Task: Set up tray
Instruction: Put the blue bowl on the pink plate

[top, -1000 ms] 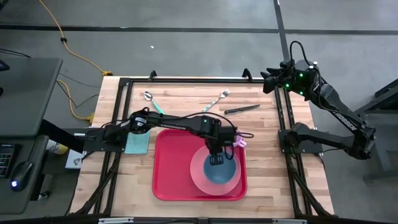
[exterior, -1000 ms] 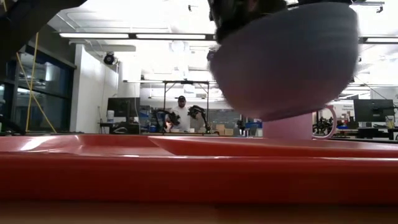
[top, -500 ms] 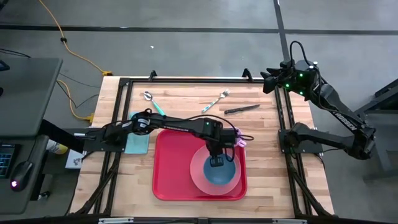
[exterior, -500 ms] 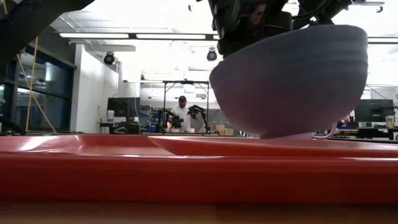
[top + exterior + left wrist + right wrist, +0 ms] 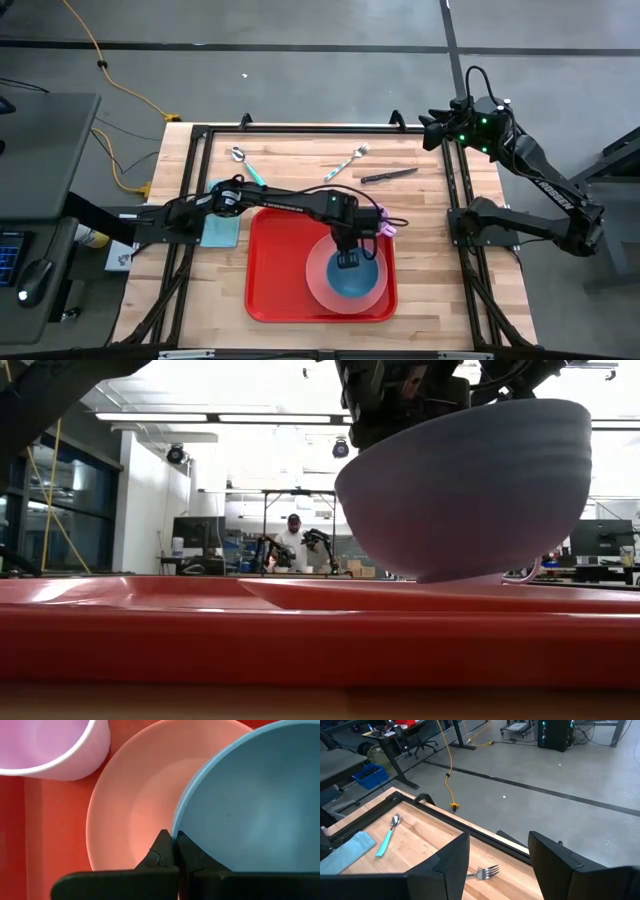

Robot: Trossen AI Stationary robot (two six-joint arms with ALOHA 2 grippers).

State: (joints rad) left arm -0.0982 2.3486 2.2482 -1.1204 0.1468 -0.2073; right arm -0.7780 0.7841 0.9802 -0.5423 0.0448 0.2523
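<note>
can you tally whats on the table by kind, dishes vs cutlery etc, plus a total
Trays: 1, the red tray
Dishes: 3, pink plate, blue bowl pinched at its rim by the left gripper, pink cup
Cutlery: 3, spoon, fork, knife
Cloths: 1, light blue cloth
Total: 8

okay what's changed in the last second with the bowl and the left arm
The left gripper, still shut on the rim of the blue bowl, has lowered the bowl until it sits on, or just above, the pink plate on the tray. It has not let go. The pink cup, cutlery and the right arm have not moved.
</note>
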